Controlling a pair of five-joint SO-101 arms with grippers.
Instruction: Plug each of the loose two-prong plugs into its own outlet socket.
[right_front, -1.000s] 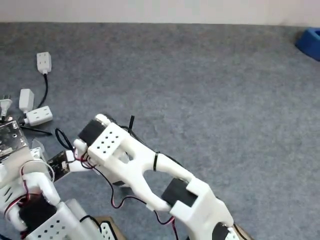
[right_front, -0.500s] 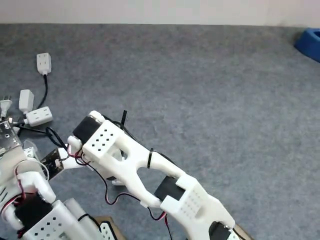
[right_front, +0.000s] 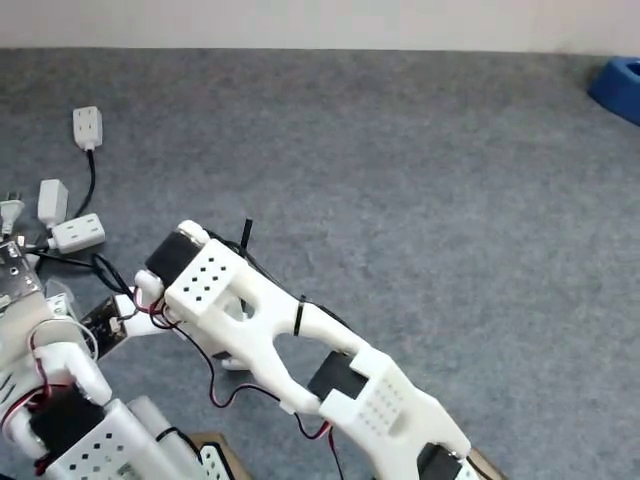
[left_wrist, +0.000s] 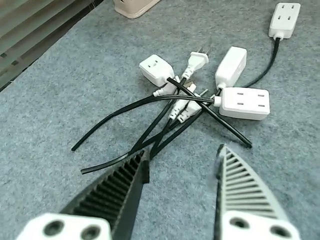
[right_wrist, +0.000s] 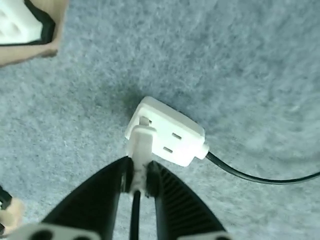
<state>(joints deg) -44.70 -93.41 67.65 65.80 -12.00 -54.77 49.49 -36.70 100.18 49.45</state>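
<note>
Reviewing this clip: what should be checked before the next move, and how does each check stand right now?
1. Right gripper shut on plug: ok.
2. Plug at the end socket of the outlet: ok.
3. Prongs fully seated: cannot tell.
4. Outlet flat on the carpet: ok.
5. Left gripper open above the cord tangle, touching nothing: ok.
6. All plugs in: not ok; a loose plug lies with bare prongs.
</note>
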